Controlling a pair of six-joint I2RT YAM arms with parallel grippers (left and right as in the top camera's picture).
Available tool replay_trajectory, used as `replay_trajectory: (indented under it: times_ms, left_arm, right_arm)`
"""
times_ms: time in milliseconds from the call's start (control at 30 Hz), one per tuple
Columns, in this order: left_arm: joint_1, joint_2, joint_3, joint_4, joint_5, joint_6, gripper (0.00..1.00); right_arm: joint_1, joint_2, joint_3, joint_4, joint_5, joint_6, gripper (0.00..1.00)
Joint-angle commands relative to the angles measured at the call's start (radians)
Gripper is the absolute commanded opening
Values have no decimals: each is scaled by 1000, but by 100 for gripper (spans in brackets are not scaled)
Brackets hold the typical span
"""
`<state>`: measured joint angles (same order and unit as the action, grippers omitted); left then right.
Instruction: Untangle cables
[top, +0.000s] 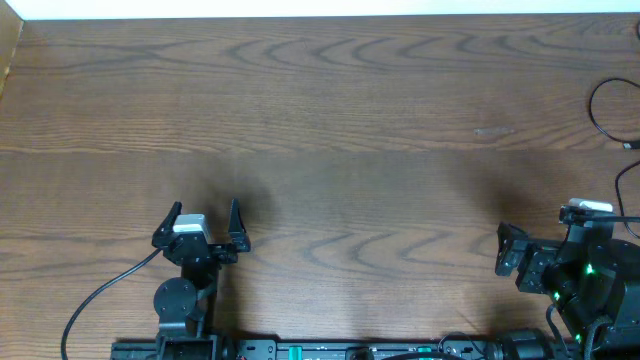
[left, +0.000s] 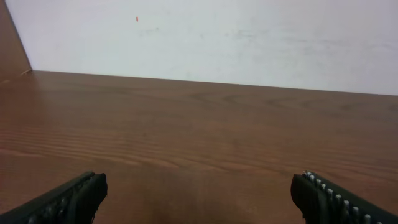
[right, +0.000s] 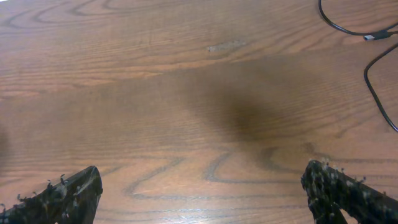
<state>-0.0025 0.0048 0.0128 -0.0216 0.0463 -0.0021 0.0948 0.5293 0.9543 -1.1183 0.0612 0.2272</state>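
Thin black cables (top: 598, 103) lie in loose loops at the table's far right edge, partly cut off by the frame. One small plug end (top: 630, 146) shows. In the right wrist view the cables (right: 339, 27) run across the top right, with the plug (right: 375, 36) and a second strand (right: 372, 87). No white cord is in view. My right gripper (top: 538, 238) (right: 202, 194) is open and empty, short of the cables. My left gripper (top: 203, 210) (left: 199, 198) is open and empty at the front left, far from them.
The brown wood table (top: 330, 110) meets a white wall (left: 205, 37) at its far edge. A thicker black cord (top: 100, 292) fixed to the left arm curves off the front left. The arm bases stand along the front edge.
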Motion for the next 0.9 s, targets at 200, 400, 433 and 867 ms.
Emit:
replay_trajectory:
  times_ms: [200, 400, 433, 867]
  left_arm:
    - [3, -4, -9, -50, -31, 8, 100]
    - [3, -4, -9, -49, -14, 8, 100]
    - [3, -4, -9, -49, -13, 8, 100]
    - [4, -1, -9, -48, -14, 8, 100]
  right_arm:
    - [7, 0, 10, -1, 11, 8, 99]
    - [7, 0, 10, -1, 11, 8, 99]
    - [7, 0, 10, -1, 11, 8, 99]
    - [7, 0, 10, -1, 11, 8, 99]
